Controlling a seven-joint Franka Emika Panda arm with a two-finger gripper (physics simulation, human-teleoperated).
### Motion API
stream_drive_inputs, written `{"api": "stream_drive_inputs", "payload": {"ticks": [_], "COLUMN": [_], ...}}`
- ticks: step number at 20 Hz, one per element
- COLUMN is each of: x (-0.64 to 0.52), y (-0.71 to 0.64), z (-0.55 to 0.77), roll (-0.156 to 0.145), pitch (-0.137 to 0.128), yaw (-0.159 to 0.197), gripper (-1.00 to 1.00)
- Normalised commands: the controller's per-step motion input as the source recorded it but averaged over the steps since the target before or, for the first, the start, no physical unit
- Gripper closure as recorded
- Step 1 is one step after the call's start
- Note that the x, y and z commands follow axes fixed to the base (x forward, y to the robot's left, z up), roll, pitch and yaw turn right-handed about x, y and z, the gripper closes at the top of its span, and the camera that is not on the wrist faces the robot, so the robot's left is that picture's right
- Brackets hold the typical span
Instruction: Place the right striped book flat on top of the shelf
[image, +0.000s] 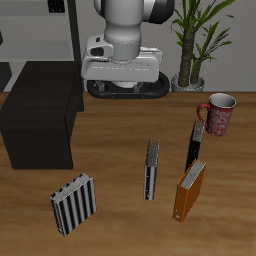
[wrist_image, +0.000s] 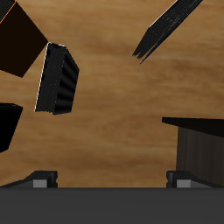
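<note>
A simulated robot arm hangs over a wooden surface (image: 120, 135), seen from the front and above. Its gripper (image: 125, 88) is raised at about 12 o'clock from the surface's centre, well above the wood. In the wrist view the gripper (wrist_image: 112, 180) has its two fingers (wrist_image: 42, 179) spread wide apart, released, with only bare wood between them. The right striped book (image: 73, 203), thick with bold black-and-white stripes, stands on edge at about 7 o'clock, near the front edge, touched by nothing. The shelf (image: 40, 115), a low matte black box with a flat top, sits at about 9 o'clock, farther back than the striped book and apart from it; one corner of the shelf (wrist_image: 197, 144) also shows in the wrist view. A thin black-and-white striped book (image: 152, 168) stands near the centre. At about 4 o'clock an orange book (image: 190, 190) stands just beside a thin black book (image: 195, 145). A red mug (image: 218, 113) sits at about 2 o'clock, and a potted plant (image: 195, 40) stands behind it.
</note>
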Motion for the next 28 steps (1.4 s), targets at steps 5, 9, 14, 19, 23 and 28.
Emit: {"api": "stream_drive_inputs", "payload": {"ticks": [5, 9, 14, 19, 23, 28], "x": [0.50, 0.45, 0.32, 0.32, 0.34, 0.27], "y": [-0.28, -0.26, -0.24, -0.20, -0.22, -0.14], "z": [0.11, 0.13, 0.12, 0.09, 0.05, -0.02], "roll": [-0.022, -0.024, -0.040, -0.018, -0.014, -0.014], "pitch": [-0.004, -0.011, -0.019, -0.059, -0.046, -0.045], "yaw": [0.000, -0.002, -0.012, 0.013, -0.077, -0.074], "gripper": [-1.00, -1.00, -1.00, -1.00, -1.00, -1.00]}}
